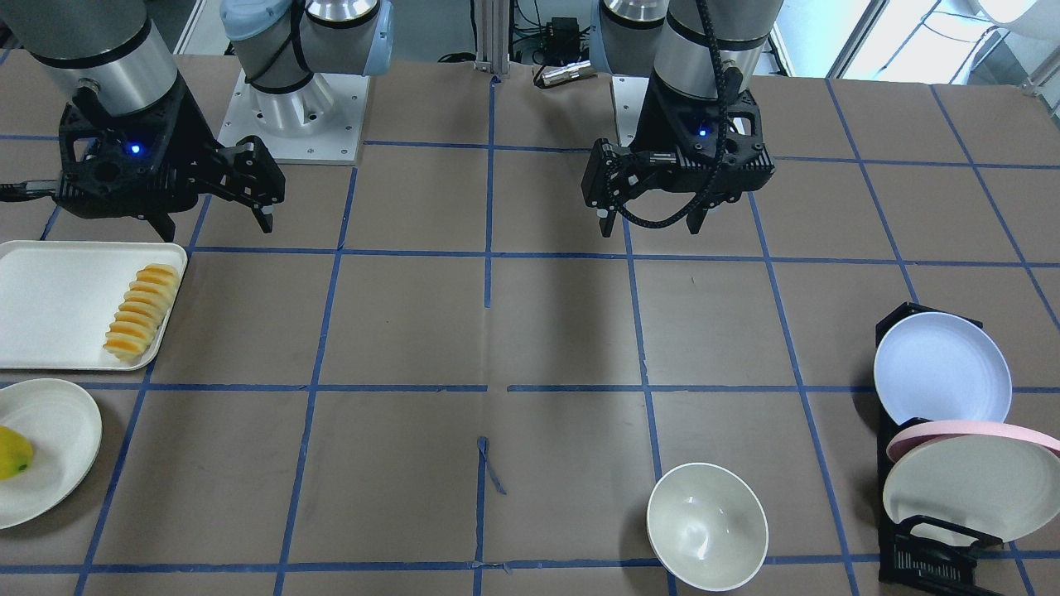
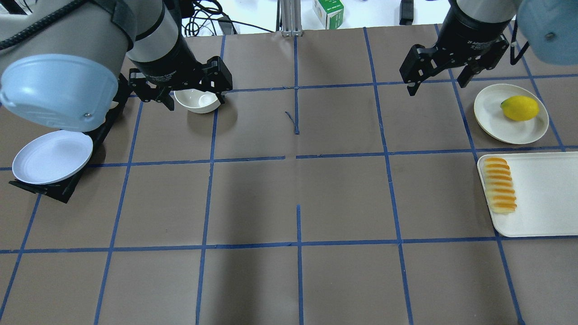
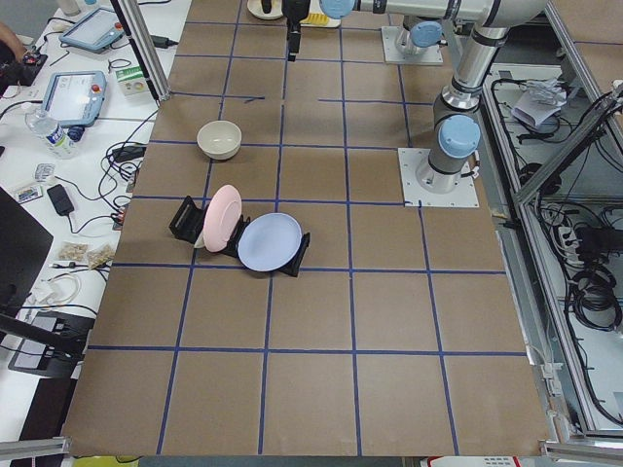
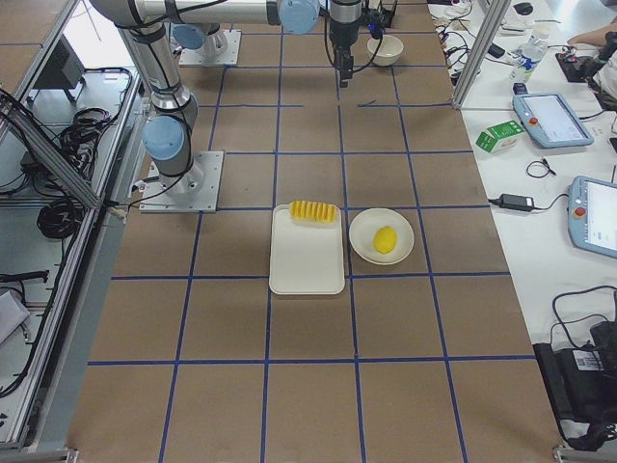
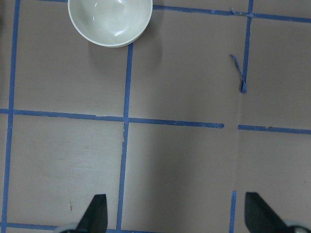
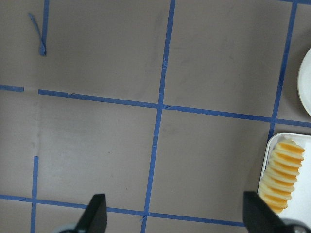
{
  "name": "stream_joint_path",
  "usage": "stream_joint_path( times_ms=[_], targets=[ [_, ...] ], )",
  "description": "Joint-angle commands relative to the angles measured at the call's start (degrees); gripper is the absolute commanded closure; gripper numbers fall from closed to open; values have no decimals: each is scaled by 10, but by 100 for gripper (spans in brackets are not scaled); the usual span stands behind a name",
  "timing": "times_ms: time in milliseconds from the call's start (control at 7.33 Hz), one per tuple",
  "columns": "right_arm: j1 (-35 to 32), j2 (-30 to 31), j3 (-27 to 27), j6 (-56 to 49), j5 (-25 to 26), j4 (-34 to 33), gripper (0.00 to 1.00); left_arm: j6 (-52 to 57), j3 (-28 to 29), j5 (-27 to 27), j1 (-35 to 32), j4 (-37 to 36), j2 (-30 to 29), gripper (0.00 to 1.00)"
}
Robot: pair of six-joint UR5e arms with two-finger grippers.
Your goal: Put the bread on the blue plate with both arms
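The bread, a ridged orange-topped loaf, lies along the inner edge of a white tray; it also shows in the overhead view and the right wrist view. The blue plate leans in a black rack at the far side of the table from the bread, also seen in the overhead view. My right gripper hangs open and empty above the table, behind the tray. My left gripper hangs open and empty near the table's middle, well away from the plate.
An off-white plate with a yellow-green fruit sits beside the tray. An off-white bowl stands near the rack. The rack also holds a pink-rimmed plate and an off-white plate.
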State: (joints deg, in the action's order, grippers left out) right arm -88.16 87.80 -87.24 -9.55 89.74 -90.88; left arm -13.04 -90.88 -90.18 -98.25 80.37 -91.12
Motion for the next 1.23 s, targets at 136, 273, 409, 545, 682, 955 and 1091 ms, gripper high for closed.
stream_joint_path(
  times_ms=[136,273,409,545,682,955,1091],
  targets=[
    [1,0,0,0,0,0,0,2,2,-14,1,14,1,0],
    [1,-1,0,0,0,1,0,2,1,-17,1,14,2,0],
    [2,-1,0,0,0,1,0,1,1,-16,1,15,2,0],
    [2,-1,0,-1,0,1,0,1,1,-16,1,15,2,0],
    [2,0,0,0,0,1,0,0,1,-16,1,15,2,0],
    [3,-1,0,-2,1,0,0,-1,1,-16,1,15,4,0],
    [2,0,0,-1,0,0,0,0,1,-13,5,8,4,0]
  ],
)
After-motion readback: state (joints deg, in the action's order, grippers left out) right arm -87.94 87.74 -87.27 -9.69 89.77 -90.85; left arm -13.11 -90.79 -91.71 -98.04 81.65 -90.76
